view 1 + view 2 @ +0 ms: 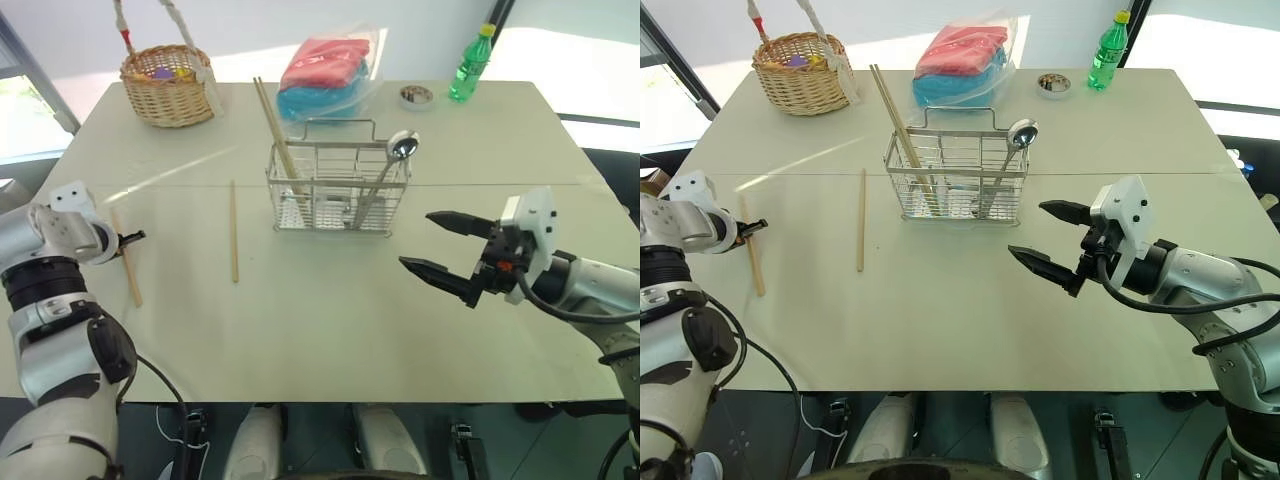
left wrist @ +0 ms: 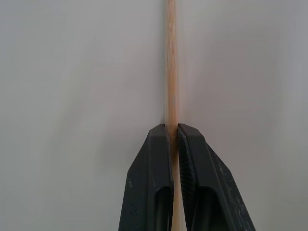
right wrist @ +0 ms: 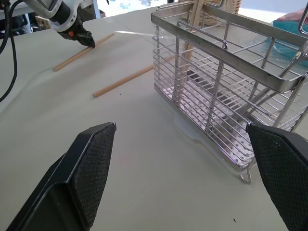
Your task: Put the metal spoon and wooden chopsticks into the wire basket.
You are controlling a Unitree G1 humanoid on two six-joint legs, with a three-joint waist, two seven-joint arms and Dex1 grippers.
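Note:
The wire basket (image 1: 337, 190) stands mid-table. The metal spoon (image 1: 402, 146) leans inside it, bowl up, and two wooden chopsticks (image 1: 272, 125) lean out of its left end. A third chopstick (image 1: 234, 230) lies flat on the table left of the basket. Further left lies another chopstick (image 1: 127, 262), and my left gripper (image 1: 130, 238) is shut on it; the left wrist view shows both fingers (image 2: 159, 159) pressed against the stick (image 2: 170, 57). My right gripper (image 1: 417, 240) hovers open and empty to the right of the basket (image 3: 226, 96), pointing at it.
At the back of the pale table (image 1: 330, 330) stand a round wicker basket (image 1: 168, 85), a plastic bag of red and blue cloths (image 1: 325, 70), a tape roll (image 1: 416, 96) and a green bottle (image 1: 470, 65).

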